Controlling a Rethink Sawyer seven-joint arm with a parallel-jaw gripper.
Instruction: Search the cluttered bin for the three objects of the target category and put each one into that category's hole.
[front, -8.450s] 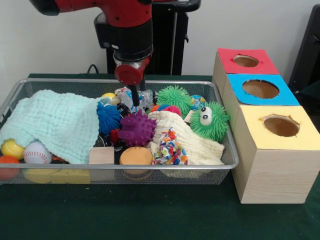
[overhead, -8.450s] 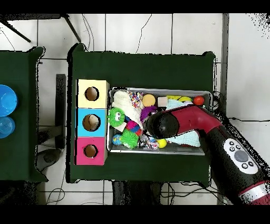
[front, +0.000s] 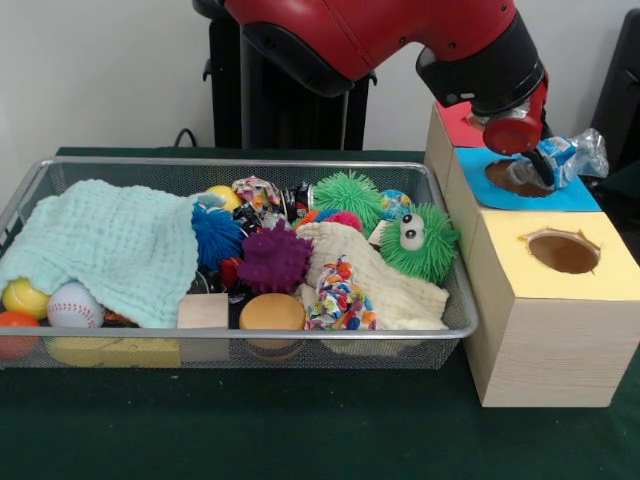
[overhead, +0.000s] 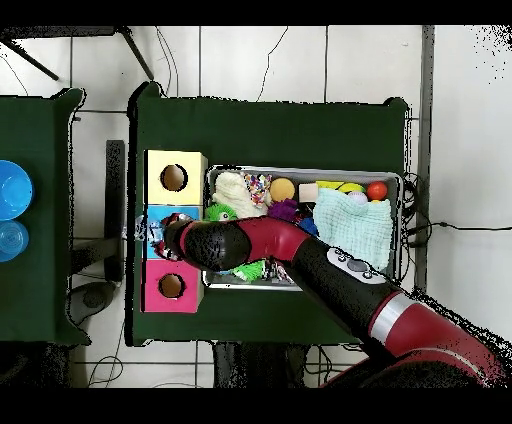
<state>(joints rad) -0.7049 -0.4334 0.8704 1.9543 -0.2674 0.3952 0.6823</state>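
My gripper (front: 545, 168) hangs over the hole of the blue-topped box (front: 575, 195) and is shut on a crinkly clear packet with blue print (front: 575, 152). The packet sticks out to the right of the fingers, above the box top. In the overhead view the arm's end (overhead: 195, 240) covers the blue box, and a bit of the packet (overhead: 150, 235) shows at its left. The wire-mesh bin (front: 240, 161) stands left of the boxes, full of toys. Another crinkly printed packet (front: 257, 190) lies at the bin's back middle, partly buried.
A red-topped box (front: 458, 125) and a yellow-topped box with an open hole (front: 563, 252) flank the blue one. The bin holds a mint cloth (front: 110, 245), a cream cloth (front: 385, 290), spiky balls (front: 272, 258), a green googly-eyed toy (front: 420, 240), a confetti-patterned bundle (front: 338, 295), a baseball (front: 72, 305) and wooden blocks (front: 203, 312).
The arm has left the back middle of the bin and swung to the blue-topped box, carrying a clear packet taken from the bin.
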